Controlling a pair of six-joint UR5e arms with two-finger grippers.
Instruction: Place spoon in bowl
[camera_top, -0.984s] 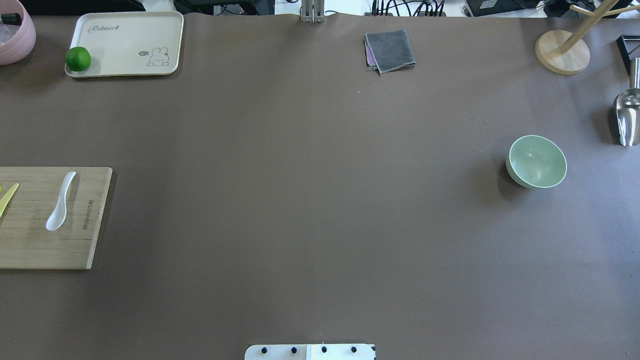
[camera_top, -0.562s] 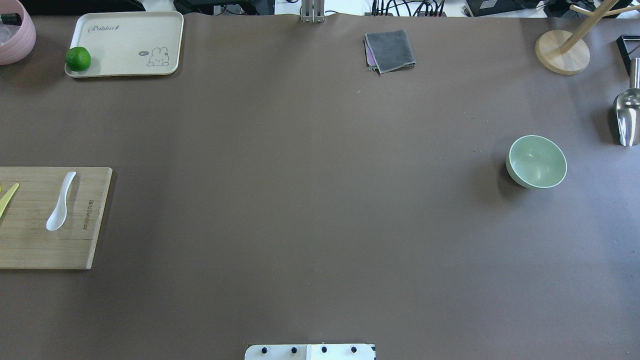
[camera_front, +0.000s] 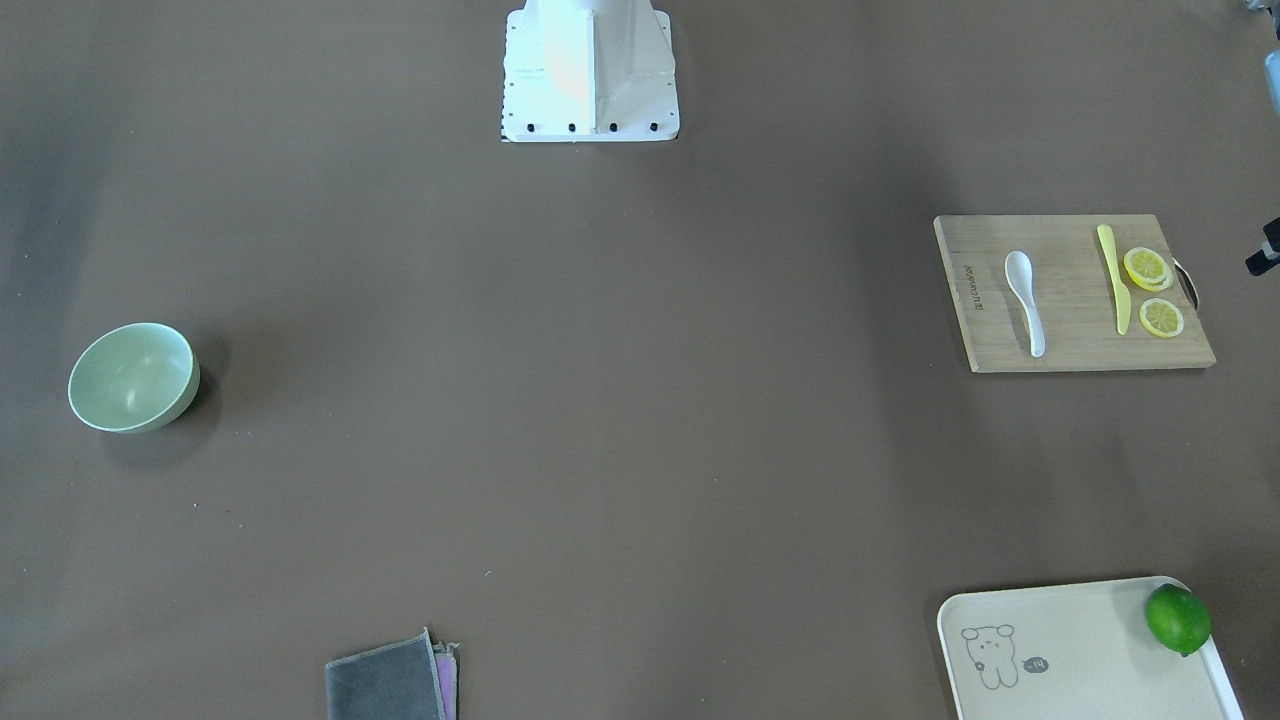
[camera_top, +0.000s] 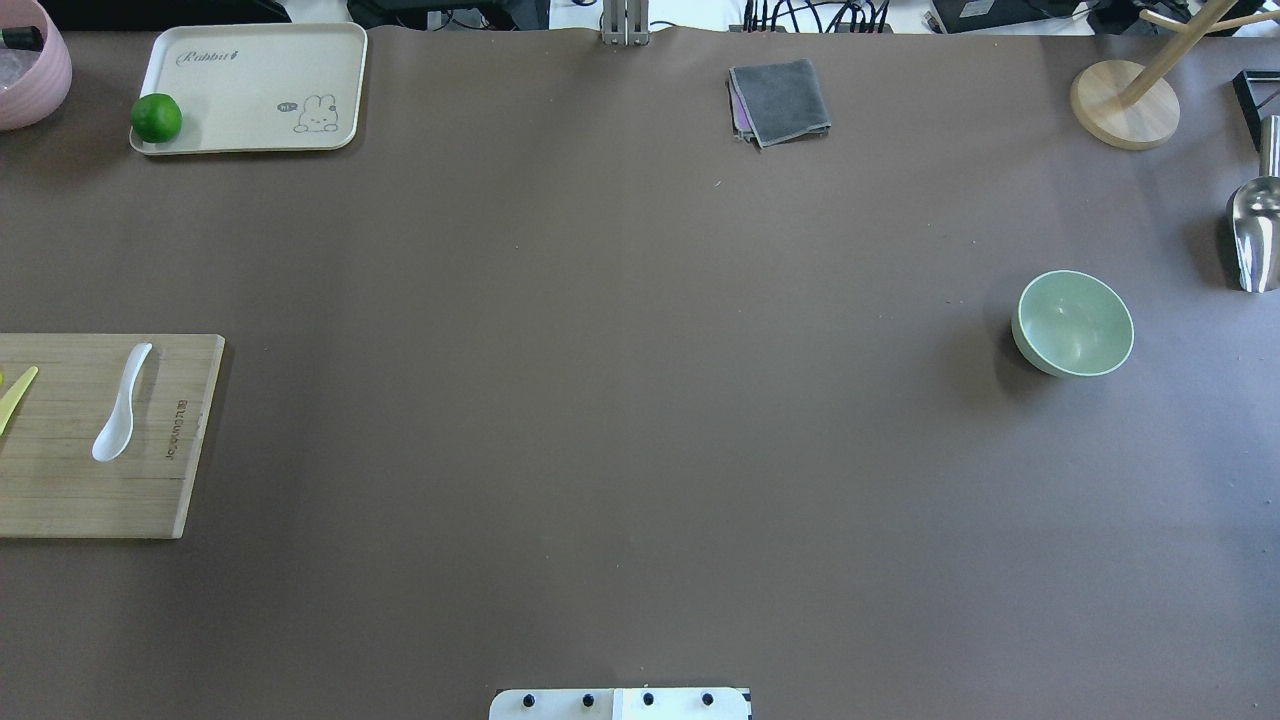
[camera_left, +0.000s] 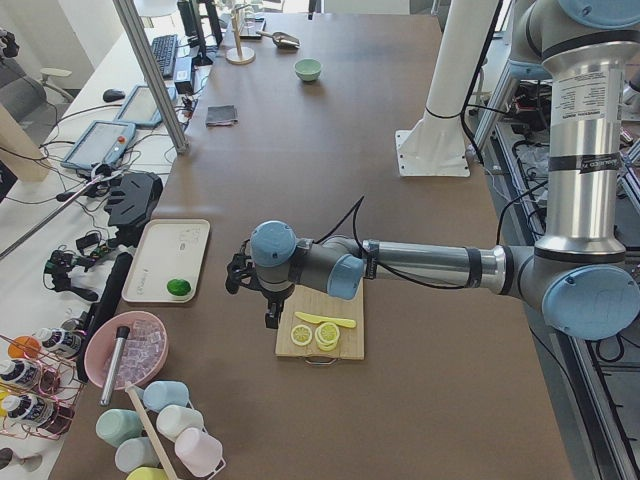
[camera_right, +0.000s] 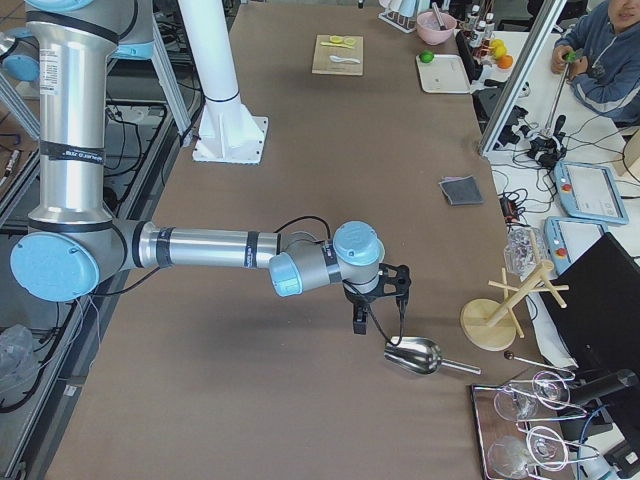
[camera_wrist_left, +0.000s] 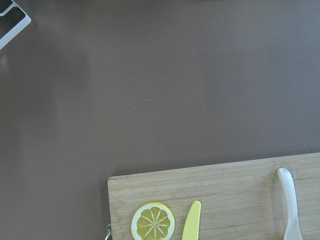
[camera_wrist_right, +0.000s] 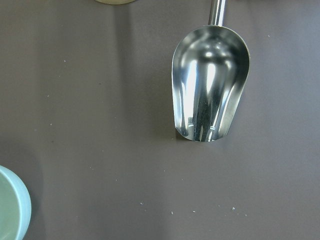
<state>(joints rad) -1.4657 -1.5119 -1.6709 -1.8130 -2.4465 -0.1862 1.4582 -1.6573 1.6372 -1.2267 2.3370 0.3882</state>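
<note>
The white spoon (camera_top: 122, 402) lies on the wooden cutting board (camera_top: 100, 490) at the table's left edge, scoop toward the robot. It also shows in the front view (camera_front: 1025, 300) and in the left wrist view (camera_wrist_left: 290, 205). The mint-green bowl (camera_top: 1073, 323) stands empty at the right; it also shows in the front view (camera_front: 133, 377). My left gripper (camera_left: 264, 306) hangs by the board's outer end, seen in the exterior left view and at the front view's right edge. My right gripper (camera_right: 378, 312) hangs near a metal scoop, seen only in the exterior right view. Both are open.
A yellow knife (camera_front: 1112, 280) and lemon slices (camera_front: 1147, 268) share the board. A cream tray (camera_top: 250, 85) with a lime (camera_top: 156, 117) is far left, a grey cloth (camera_top: 780, 100) far middle. A metal scoop (camera_top: 1255, 235) and wooden stand (camera_top: 1124, 104) are far right.
</note>
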